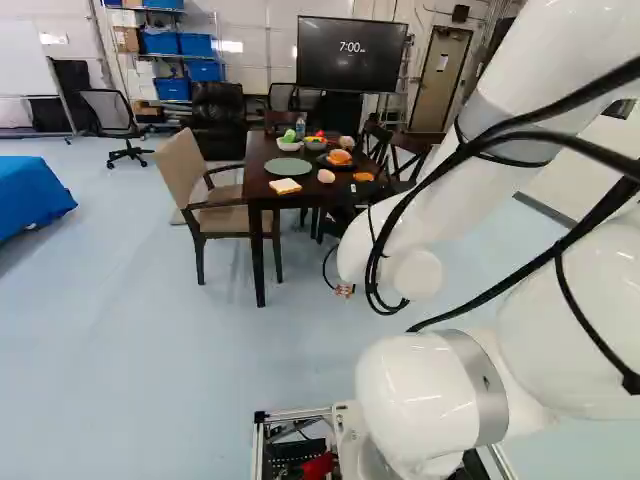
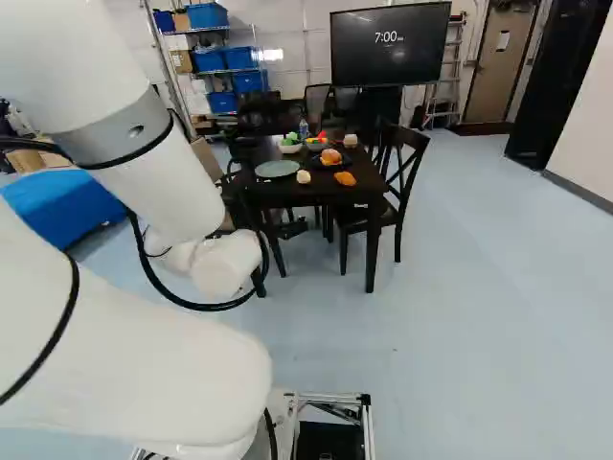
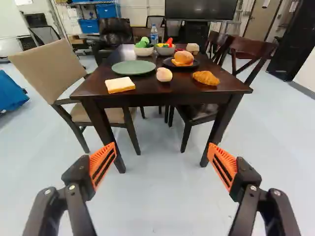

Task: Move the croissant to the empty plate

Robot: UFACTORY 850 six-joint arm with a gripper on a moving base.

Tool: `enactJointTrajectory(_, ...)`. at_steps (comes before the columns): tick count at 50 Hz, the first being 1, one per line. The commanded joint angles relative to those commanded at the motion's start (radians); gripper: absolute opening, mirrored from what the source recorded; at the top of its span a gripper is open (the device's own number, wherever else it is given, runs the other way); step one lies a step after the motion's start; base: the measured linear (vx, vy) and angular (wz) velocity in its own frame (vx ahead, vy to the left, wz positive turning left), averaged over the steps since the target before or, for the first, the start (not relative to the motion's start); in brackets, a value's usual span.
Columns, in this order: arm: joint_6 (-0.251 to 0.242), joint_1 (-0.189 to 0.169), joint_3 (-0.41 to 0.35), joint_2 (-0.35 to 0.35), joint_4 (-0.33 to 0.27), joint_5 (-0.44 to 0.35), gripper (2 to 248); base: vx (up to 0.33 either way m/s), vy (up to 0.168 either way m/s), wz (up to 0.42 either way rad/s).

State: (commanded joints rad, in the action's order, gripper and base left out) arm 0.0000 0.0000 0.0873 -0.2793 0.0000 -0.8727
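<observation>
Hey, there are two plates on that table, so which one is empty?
The green plate, the bigger one near the bread slice; the black plate has a burger on it.

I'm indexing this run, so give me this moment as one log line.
hand: open, nothing held | croissant: on table, off the plate | green plate: empty | next: probably approach croissant

Croissant (image 3: 206, 77): golden-orange, ridged, w/ tapered ends; lies flat directly on the dark bench (image 3: 147, 92), near the edge closest to the arm; well apart from the empty plate, to its rt. in the rt. base view. Empty plate (image 3: 134, 67): round, pale green, shallow, w/ a smooth face; upright, i.e. face up, flat on the same bench, near a side edge; farther from the arm than the croissant.
</observation>
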Motion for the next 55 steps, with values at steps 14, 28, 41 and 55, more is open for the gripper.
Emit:
enactJointTrajectory(14,0.000,0.000,0.000,0.000,0.000,0.000,247,0.194,-0.045,0.106)
enactJointTrajectory(28,0.000,0.000,0.000,0.000,0.000,0.000,247,0.213,-0.081,-0.010)
enactJointTrajectory(41,0.000,0.000,0.000,0.000,0.000,0.000,247,0.222,-0.057,-0.009)
enactJointTrajectory(55,0.000,0.000,0.000,0.000,0.000,0.000,247,0.215,-0.049,-0.015)
